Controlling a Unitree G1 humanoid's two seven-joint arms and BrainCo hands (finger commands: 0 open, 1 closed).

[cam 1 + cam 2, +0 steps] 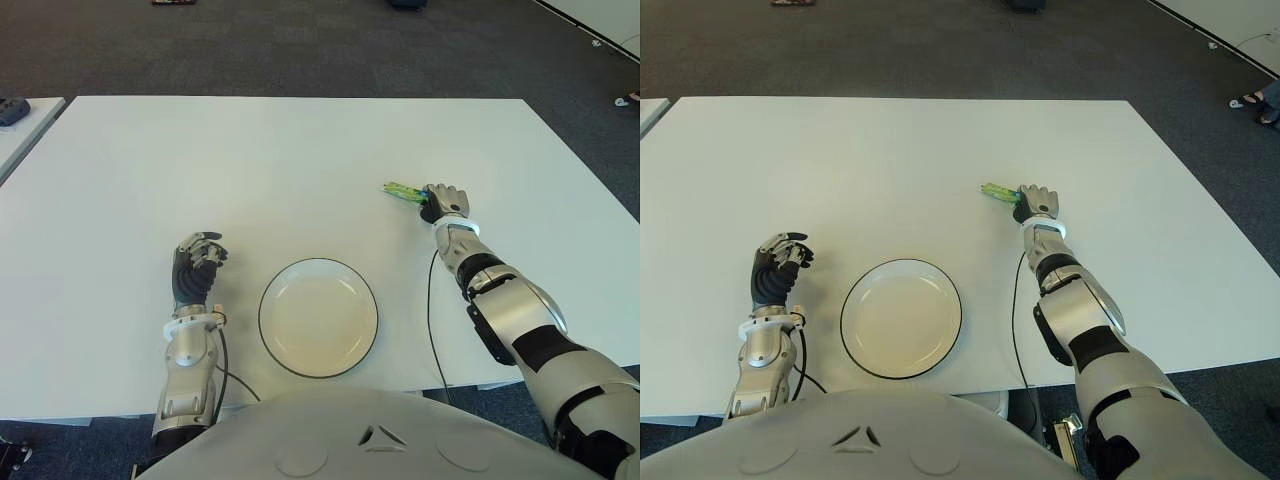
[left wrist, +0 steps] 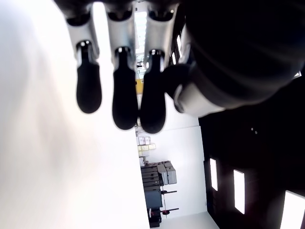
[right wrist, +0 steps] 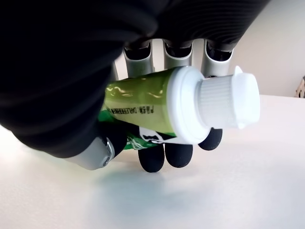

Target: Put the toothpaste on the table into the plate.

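Observation:
A green toothpaste tube (image 1: 402, 190) with a white cap (image 3: 224, 102) lies on the white table (image 1: 300, 170), right of centre. My right hand (image 1: 442, 203) sits over the tube's cap end. In the right wrist view its fingers (image 3: 178, 155) curl around the tube, just above the tabletop. The tube's flat tail sticks out to the left of the hand. A white plate (image 1: 318, 263) with a dark rim stands near the table's front edge, holding nothing. My left hand (image 1: 198, 262) shows left of the plate, its fingers (image 2: 125, 102) relaxed and holding nothing.
A black cable (image 1: 432, 320) runs along the table beside my right forearm. Another table's corner (image 1: 25, 115) shows at the far left with a dark object on it. Dark carpet surrounds the table. A person's foot (image 1: 1252, 100) is on the floor at far right.

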